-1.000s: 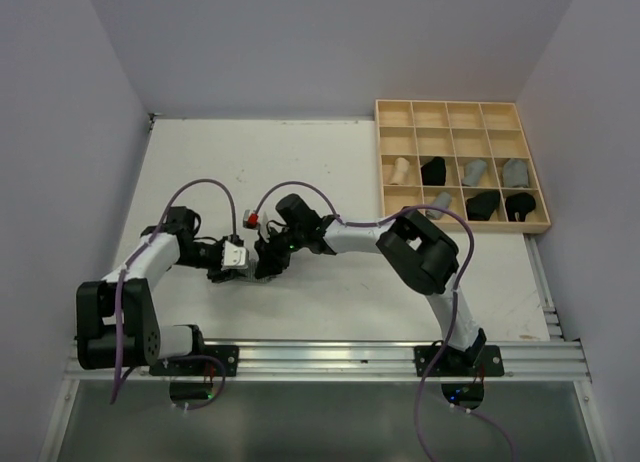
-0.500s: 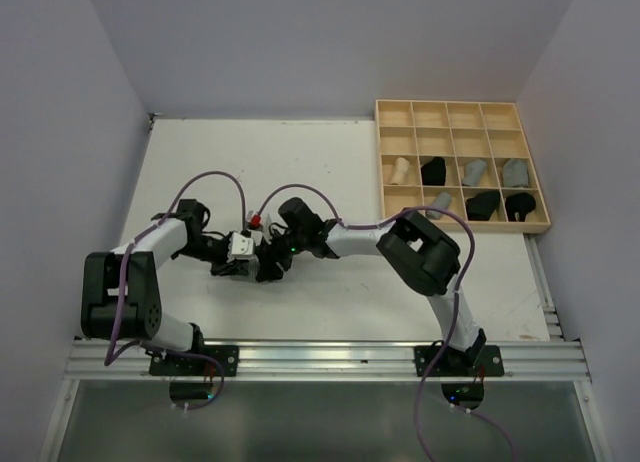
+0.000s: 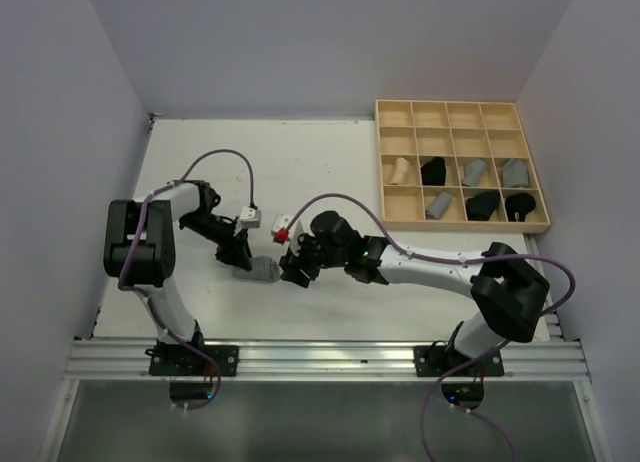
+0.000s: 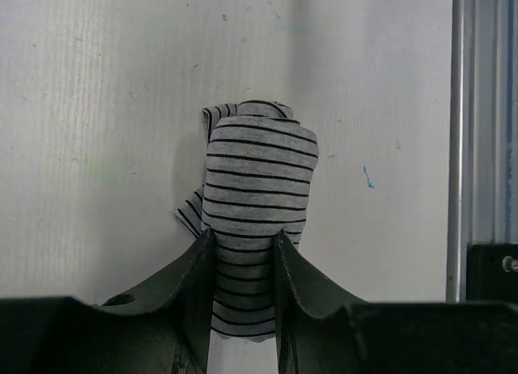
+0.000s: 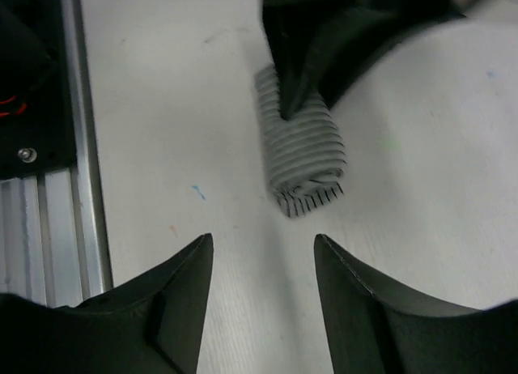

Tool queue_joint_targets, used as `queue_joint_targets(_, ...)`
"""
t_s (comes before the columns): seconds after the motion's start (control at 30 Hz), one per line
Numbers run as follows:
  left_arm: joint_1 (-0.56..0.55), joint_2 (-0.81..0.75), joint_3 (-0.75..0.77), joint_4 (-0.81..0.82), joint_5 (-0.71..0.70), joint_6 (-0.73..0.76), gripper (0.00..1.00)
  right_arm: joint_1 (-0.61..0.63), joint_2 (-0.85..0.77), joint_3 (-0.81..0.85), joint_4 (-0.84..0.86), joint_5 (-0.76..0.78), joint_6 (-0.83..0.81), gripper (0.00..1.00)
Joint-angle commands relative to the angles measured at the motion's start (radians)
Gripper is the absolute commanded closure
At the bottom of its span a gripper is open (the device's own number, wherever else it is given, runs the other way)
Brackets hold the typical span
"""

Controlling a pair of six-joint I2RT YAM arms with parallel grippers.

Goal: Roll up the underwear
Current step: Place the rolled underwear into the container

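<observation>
A grey underwear with thin black stripes, rolled into a tight bundle [image 3: 260, 270], lies on the white table [image 3: 330, 172] near its front. My left gripper [image 3: 240, 254] is shut on one end of the roll [image 4: 257, 196], its fingers [image 4: 194, 269] pressing both sides. My right gripper [image 3: 296, 270] is open and empty, just right of the roll, which shows a short way beyond its fingertips in the right wrist view [image 5: 303, 143]. Several other rolled underwear, tan, black and grey, sit in the wooden grid tray [image 3: 398, 114].
The wooden grid tray stands at the back right of the table. A metal rail [image 3: 330, 357] runs along the table's near edge, also in the left wrist view [image 4: 461, 139] and the right wrist view [image 5: 77, 147]. Purple cables loop over both arms.
The right arm has moved up and away from the left gripper. The right gripper has let go of the cloth, opened and pulled back to the right. The striped roll now lies exposed, held only by the left gripper.
</observation>
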Motion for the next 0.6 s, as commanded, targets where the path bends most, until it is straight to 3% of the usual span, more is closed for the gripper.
queue_joint_targets(0.0,-0.017,0.125,0.056,-0.018,-0.13,-0.019,0.81,0.107,0.042,0.088,-0.13,0.181,-0.178,0.43)
queue_joint_targets(0.33,-0.037,0.257,0.138,-0.046,-0.121,-0.113,0.82,0.189,0.275,0.311,-0.137,0.249,-0.352,0.22)
queue_joint_targets(0.57,-0.04,0.308,0.191,-0.092,-0.09,-0.11,0.81,0.193,0.334,0.315,-0.11,0.256,-0.398,0.2)
